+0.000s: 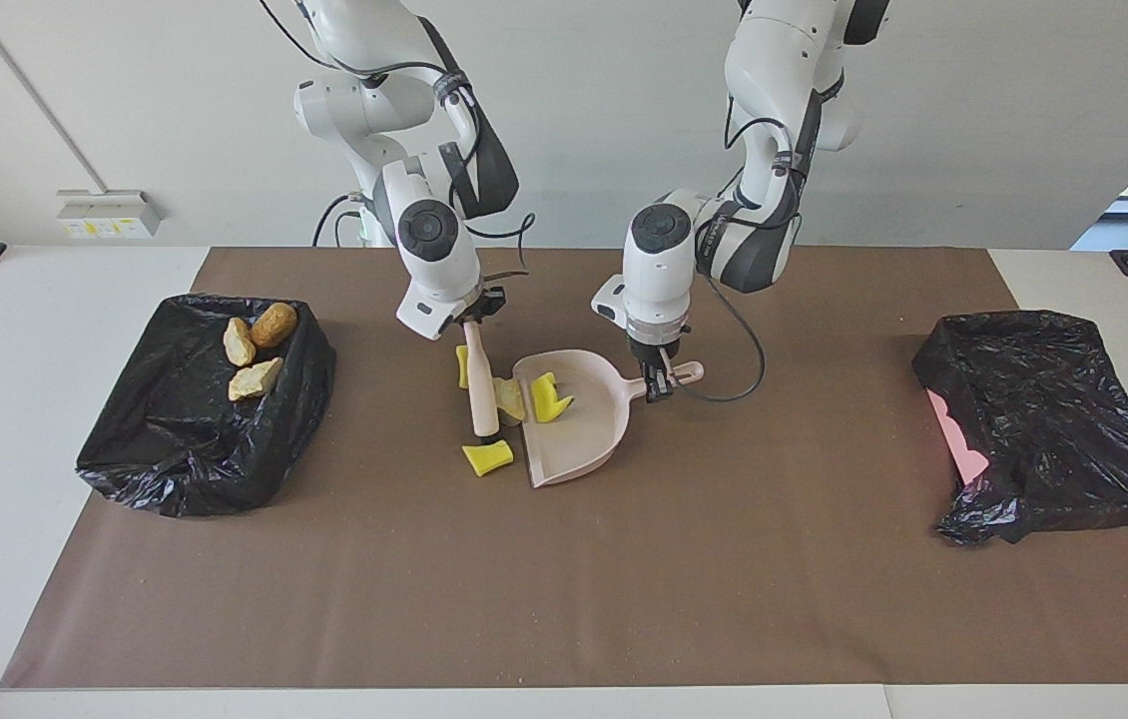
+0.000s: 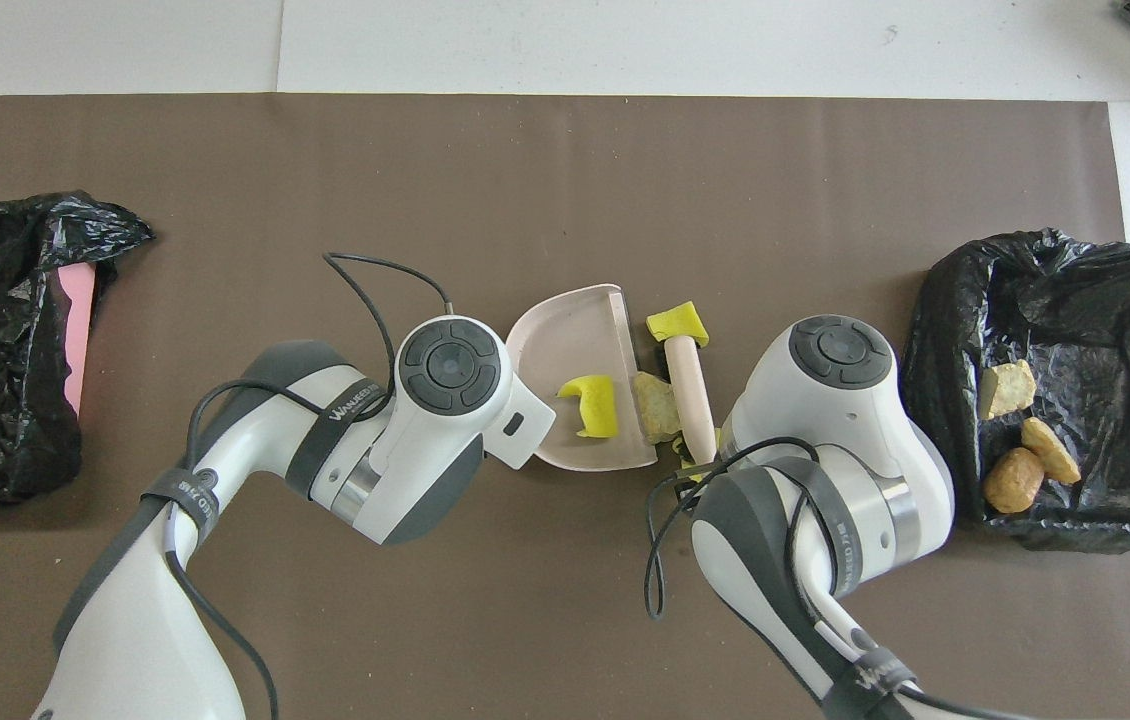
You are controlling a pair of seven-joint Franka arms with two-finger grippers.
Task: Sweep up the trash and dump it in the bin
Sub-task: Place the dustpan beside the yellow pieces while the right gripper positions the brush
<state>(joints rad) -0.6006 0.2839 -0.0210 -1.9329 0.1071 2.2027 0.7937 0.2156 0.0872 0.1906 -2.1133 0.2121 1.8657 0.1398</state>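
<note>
The right claw (image 1: 472, 318) is clamped on the top of the brush (image 1: 479, 389), whose bristle end rests on the desk at the open lip of the pink dustpan (image 1: 592, 439). The left claw (image 1: 659, 384) is clamped on the dustpan's handle, holding the pan flat near the middle of the desk.

The trash is split up. One yellow sponge chunk (image 1: 548, 395) lies inside the pan, a tan lump (image 1: 510, 399) sits right at its lip against the brush, and another yellow chunk (image 1: 487, 457) lies just outside the lip — touching the brush tip. Three golden-brown pieces (image 1: 255, 350) already lie in the black-lined bin (image 1: 165, 469) at the right arm's end of the desk.

These scraps look light and soft, likely to roll or bounce under a quick stroke — better pushed low and slowly than gripped.
</note>
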